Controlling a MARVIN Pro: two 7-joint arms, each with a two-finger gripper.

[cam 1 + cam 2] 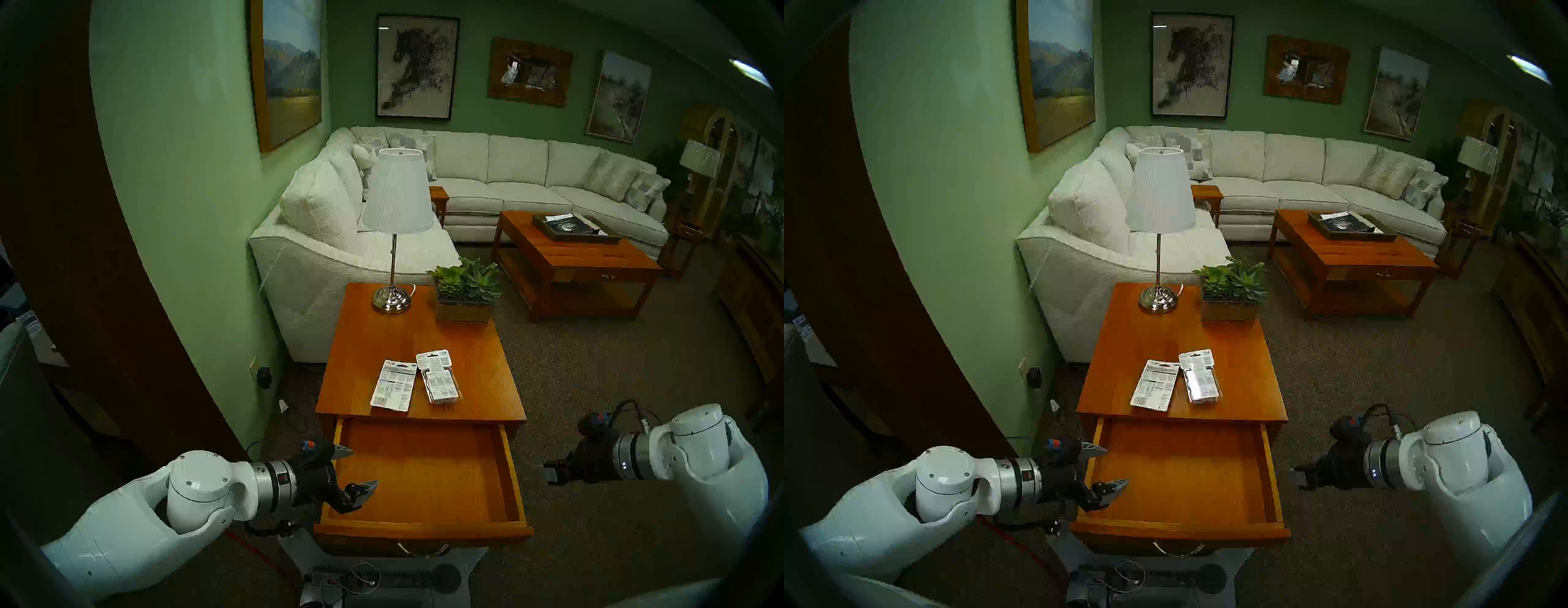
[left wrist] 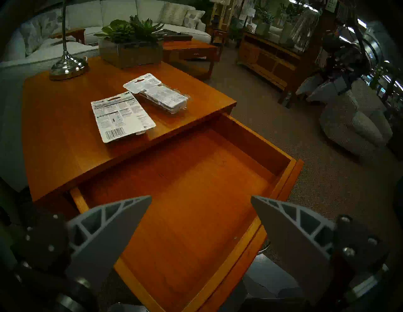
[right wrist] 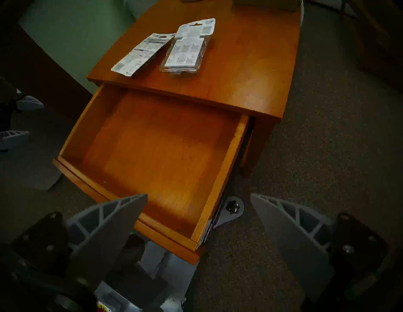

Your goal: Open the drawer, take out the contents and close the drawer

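Observation:
The drawer [image 1: 424, 467] of the orange-brown side table stands pulled out and empty, its silver bail handle [image 1: 420, 550] on the front. It also shows in the wrist views [image 2: 196, 185] [image 3: 152, 148]. The white 3M card [image 1: 393, 385] and the clear blister pack [image 1: 439, 378] lie side by side on the tabletop behind the drawer. My left gripper [image 1: 364, 468] is open and empty, its fingers over the drawer's left side. My right gripper [image 1: 551, 471] is open and empty, off the drawer's right side above the carpet.
A lamp [image 1: 392, 297] and a succulent planter [image 1: 464, 297] stand at the back of the tabletop. A white sofa [image 1: 322, 263] is behind the table and a green wall [image 1: 191, 254] to its left. A coffee table [image 1: 572, 263] stands at the far right. My base [image 1: 382, 581] sits under the drawer front.

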